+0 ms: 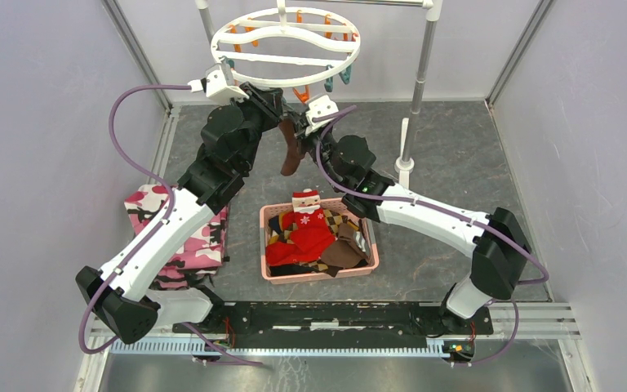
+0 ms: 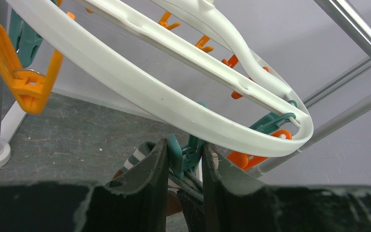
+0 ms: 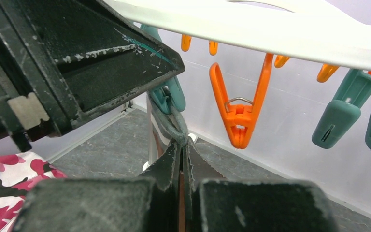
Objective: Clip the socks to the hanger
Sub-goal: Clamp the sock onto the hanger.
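The white ring hanger [image 1: 286, 45] hangs at the back, with orange and teal clips under its rim. My left gripper [image 2: 184, 145] is shut on a teal clip [image 2: 187, 155], pressing it from both sides just below the rim [image 2: 140, 82]. One dark brown sock [image 1: 290, 151] hangs under that clip. Its grey-and-white striped cuff [image 2: 136, 157] shows beside my left finger. My right gripper [image 3: 183, 145] is shut on the cuff [image 3: 171, 126], holding it up against the teal clip [image 3: 171, 96]. In the top view both grippers meet below the hanger's front edge.
A pink basket [image 1: 271, 273] in the middle holds a red Santa sock [image 1: 306, 220], argyle socks and brown fabric. A pink camouflage cloth [image 1: 192, 237] lies to the left. The rack pole [image 1: 420, 73] stands at the back right. An orange clip [image 3: 239, 111] hangs right of the sock.
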You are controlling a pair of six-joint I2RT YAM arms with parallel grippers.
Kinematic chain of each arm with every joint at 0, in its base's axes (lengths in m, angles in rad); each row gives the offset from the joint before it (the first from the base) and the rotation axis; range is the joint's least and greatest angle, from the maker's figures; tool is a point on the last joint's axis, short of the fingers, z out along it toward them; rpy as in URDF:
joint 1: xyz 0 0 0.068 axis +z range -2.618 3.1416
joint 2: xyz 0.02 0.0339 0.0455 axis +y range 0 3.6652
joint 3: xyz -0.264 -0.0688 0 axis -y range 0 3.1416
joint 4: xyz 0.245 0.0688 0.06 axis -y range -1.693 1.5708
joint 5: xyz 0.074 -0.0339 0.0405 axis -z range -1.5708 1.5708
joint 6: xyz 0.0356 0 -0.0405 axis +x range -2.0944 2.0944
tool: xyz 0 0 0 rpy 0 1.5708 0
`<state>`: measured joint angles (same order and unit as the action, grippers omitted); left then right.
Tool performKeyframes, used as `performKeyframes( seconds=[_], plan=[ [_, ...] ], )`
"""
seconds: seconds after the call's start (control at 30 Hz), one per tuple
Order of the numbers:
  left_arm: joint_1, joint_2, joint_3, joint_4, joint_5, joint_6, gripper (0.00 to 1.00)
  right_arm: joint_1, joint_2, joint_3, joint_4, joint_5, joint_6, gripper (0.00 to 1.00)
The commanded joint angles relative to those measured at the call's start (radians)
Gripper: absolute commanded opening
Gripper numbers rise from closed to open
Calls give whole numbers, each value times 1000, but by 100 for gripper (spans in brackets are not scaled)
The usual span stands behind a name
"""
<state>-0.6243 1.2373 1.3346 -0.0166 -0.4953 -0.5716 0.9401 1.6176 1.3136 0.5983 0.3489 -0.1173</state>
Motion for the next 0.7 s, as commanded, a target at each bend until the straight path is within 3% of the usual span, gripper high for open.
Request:
performKeyframes(
  seconds=[0.0, 0.67],
  plan=[
    [-3, 2, -4, 24, -19, -28, 13, -1, -55, -16, 57, -36, 11, 0],
    [-3, -9, -4, 29, -15, -34, 13, -1, -35, -14, 20, -42, 15, 0]
  ],
)
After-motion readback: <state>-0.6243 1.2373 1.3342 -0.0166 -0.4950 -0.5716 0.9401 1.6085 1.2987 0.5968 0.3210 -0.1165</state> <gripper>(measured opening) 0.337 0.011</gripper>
